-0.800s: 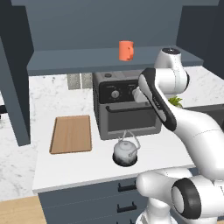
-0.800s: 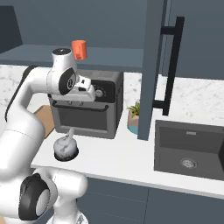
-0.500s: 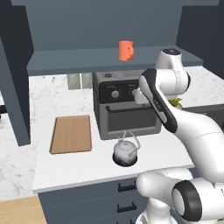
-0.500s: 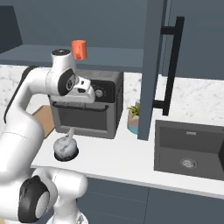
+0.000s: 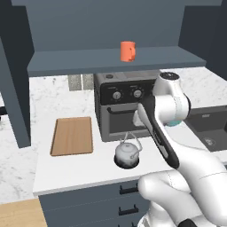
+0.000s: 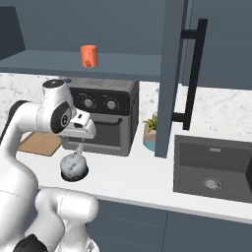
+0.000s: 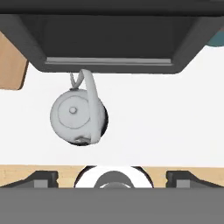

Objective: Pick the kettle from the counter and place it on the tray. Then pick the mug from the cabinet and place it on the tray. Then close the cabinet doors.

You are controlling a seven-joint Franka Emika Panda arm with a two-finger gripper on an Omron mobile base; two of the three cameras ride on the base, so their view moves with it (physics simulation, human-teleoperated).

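Observation:
The silvery kettle stands upright on the white counter, just in front of the oven. My gripper hangs above it, open and empty, fingertips wide apart; in the hand view the kettle lies left of centre. The wooden tray lies bare on the counter, left of the kettle. The orange mug stands on the shelf of the cabinet. The cabinet doors stand open.
A dark countertop oven sits right behind the kettle. A potted plant stands to its right, then a black sink. The right door's black bar handle juts out over the counter.
The arm has come down toward the kettle, the hand now lower in front of the oven. Kettle, tray and mug have not moved.

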